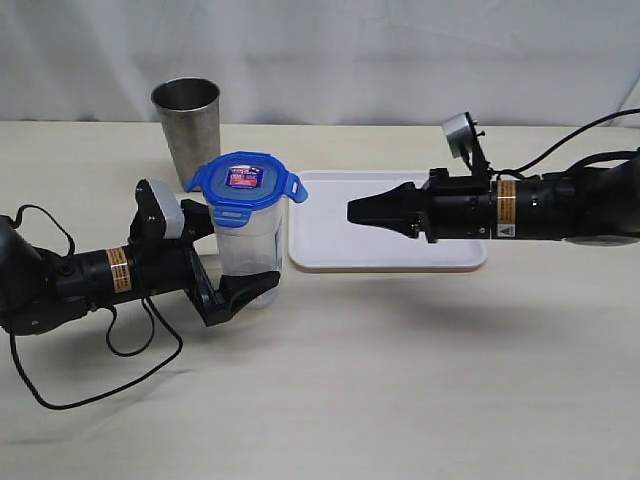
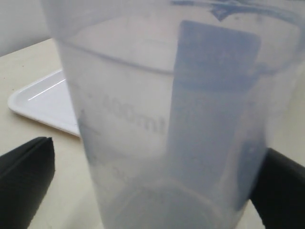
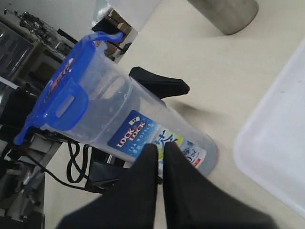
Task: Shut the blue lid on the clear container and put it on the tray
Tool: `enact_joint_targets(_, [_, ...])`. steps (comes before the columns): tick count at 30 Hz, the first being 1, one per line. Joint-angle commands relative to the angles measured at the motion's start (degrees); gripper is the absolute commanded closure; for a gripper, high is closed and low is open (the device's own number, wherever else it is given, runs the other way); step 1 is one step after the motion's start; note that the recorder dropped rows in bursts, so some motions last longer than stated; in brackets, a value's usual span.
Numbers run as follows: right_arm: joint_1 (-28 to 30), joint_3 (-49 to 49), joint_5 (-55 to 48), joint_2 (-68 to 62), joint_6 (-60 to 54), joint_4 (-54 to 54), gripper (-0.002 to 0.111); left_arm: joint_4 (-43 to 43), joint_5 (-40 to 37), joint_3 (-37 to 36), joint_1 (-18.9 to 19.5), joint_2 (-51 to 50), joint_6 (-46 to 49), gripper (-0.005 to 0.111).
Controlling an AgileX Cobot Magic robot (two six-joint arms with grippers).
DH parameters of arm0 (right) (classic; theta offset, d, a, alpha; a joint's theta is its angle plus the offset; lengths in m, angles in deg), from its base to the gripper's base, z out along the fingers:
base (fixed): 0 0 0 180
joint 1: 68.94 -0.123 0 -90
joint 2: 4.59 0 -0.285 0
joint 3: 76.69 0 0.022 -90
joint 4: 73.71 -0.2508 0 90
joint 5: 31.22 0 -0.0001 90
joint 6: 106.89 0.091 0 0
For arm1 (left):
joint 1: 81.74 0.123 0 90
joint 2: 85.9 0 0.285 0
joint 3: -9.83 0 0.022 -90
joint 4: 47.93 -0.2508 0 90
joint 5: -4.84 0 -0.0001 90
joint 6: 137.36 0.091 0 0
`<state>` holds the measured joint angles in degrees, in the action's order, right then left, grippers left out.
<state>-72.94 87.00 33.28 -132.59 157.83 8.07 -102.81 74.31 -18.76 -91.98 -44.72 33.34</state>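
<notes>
Clear container (image 1: pixel 247 235) stands upright on the table, long axis vertical, with the blue lid (image 1: pixel 246 179) on top, at 9 o'clock of the tray (image 1: pixel 330 245). Left gripper (image 1: pixel 232 258) has its jaws wide around the lower half. Right gripper (image 1: pixel 356 211) is pinched together with nothing in it.

We see the left arm (image 1: pixel 95 272) stretched low and level from the left, its left gripper (image 1: pixel 243 283) spread wide, fingers (image 2: pixel 26 169) well apart. Across from it, the right arm (image 1: pixel 560 205) reaches in level too, and the right gripper (image 1: pixel 356 211) is pinched, tips pressed together on nothing, pointing toward its partner.
</notes>
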Motion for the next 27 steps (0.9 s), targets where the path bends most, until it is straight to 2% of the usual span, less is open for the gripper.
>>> enact_joint_targets(1, [-3.87, 1.86, 1.36, -3.05, 0.57, -0.7, 0.104, 0.29, 0.49, 0.18, -0.37, -0.1, -0.41, 0.002])
enact_joint_targets(6, [-7.78, 4.08, -0.41, -3.69, 2.73, -1.24, 0.104, 0.29, 0.49, 0.18, -0.37, -0.1, -0.41, 0.002])
enact_joint_targets(9, [-8.67, 5.67, -6.49, -3.69, 3.14, -2.78, 0.104, 0.53, 0.49, 0.18, -0.47, -0.1, -0.41, 0.002])
enact_joint_targets(17, [-11.9, 5.67, -12.83, -5.03, 3.02, -15.32, 0.104, 1.22, 0.49, 0.18, -0.47, -0.1, -0.41, 0.002])
enact_joint_targets(20, [-13.41, 5.67, -16.13, -5.03, 2.66, -15.59, 0.104, 1.22, 0.49, 0.18, -0.47, -0.1, -0.41, 0.002])
enact_joint_targets(27, [-14.13, 5.67, -16.04, -5.03, 3.7, -15.76, 0.104, 1.22, 0.49, 0.18, -0.47, -0.1, -0.41, 0.002])
